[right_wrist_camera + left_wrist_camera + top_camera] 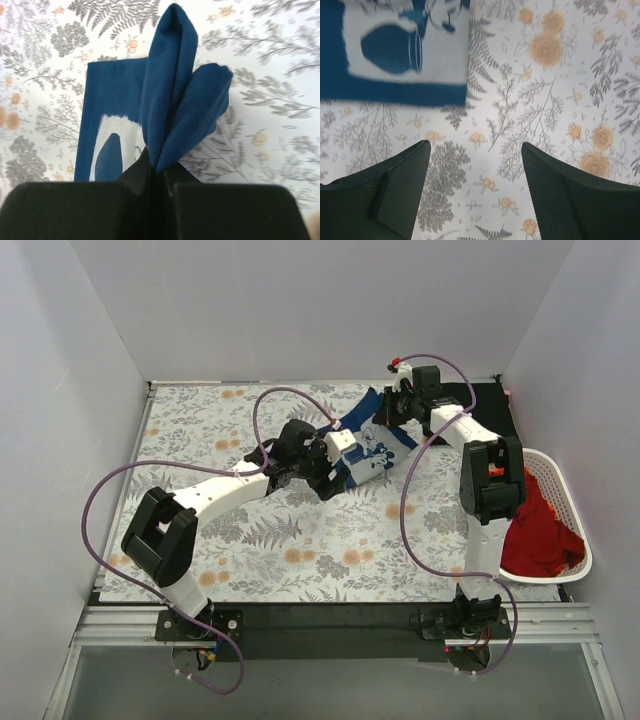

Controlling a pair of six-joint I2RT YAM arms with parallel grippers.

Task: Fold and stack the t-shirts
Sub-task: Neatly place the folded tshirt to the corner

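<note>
The navy blue t-shirt (372, 448) with a white cartoon print hangs partly folded from my right gripper over the floral cover at the back middle. My right gripper (387, 418) is shut on a bunched fold of the navy cloth (170, 90), lifted off the cover; its fingertips (160, 167) pinch the fold. My left gripper (330, 478) is open and empty just beside the shirt's near edge, hovering over bare cover (475, 145); the shirt's printed corner (395, 92) lies ahead to its left. A black t-shirt (492, 400) lies at the back right. A red t-shirt (540, 532) fills the basket, an orange bit (497, 472) beside it.
The white slotted basket (578, 540) stands at the table's right edge, beside the right arm. The floral table cover (250, 530) spans the table. White walls close in the back and both sides. Purple cables loop over both arms.
</note>
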